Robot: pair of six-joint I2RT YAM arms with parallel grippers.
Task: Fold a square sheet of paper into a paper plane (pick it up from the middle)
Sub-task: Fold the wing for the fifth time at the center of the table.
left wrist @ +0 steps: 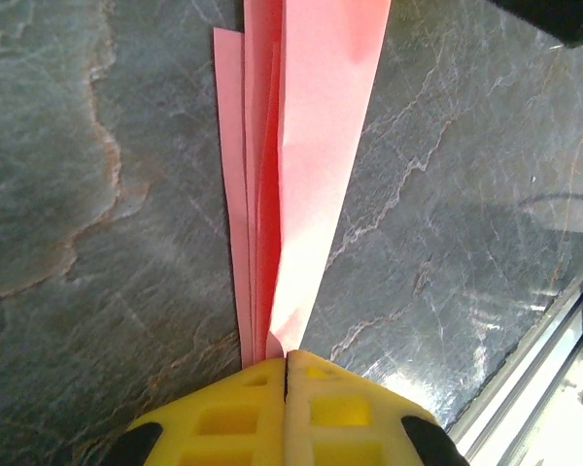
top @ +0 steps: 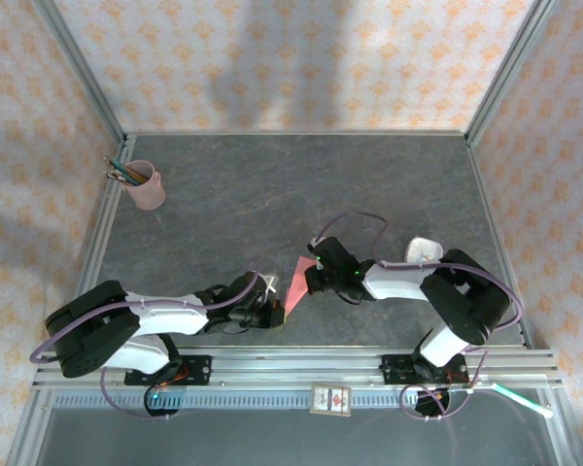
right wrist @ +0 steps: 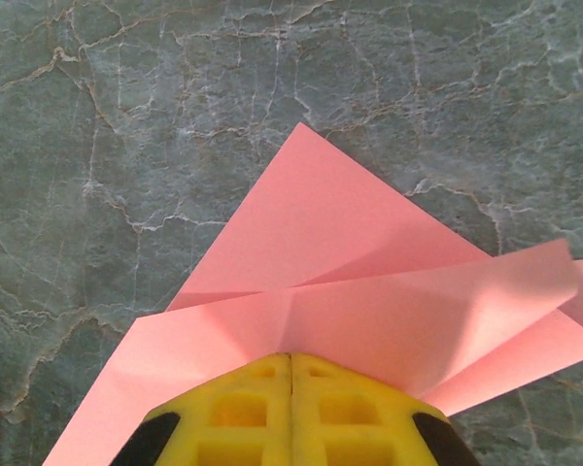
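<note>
The square sheet of paper (top: 297, 289) is salmon-pink and folded into a layered, pointed shape near the table's front middle, between my two grippers. My left gripper (top: 277, 311) is shut on its near end. In the left wrist view the paper's layers (left wrist: 311, 146) run edge-on away from the shut yellow fingertips of the left gripper (left wrist: 288, 357). My right gripper (top: 313, 280) meets the paper from the right. In the right wrist view the paper's creased flaps (right wrist: 330, 233) spread to both sides, and the right gripper (right wrist: 291, 355) is shut on a short crease that ends at its jaw seam.
A pink pencil cup (top: 148, 186) stands at the back left by the metal frame. A small white object (top: 425, 249) lies behind the right arm. A small white-and-black box (top: 330, 399) sits on the front rail. The dark stone-patterned tabletop (top: 301, 184) stretches behind the paper.
</note>
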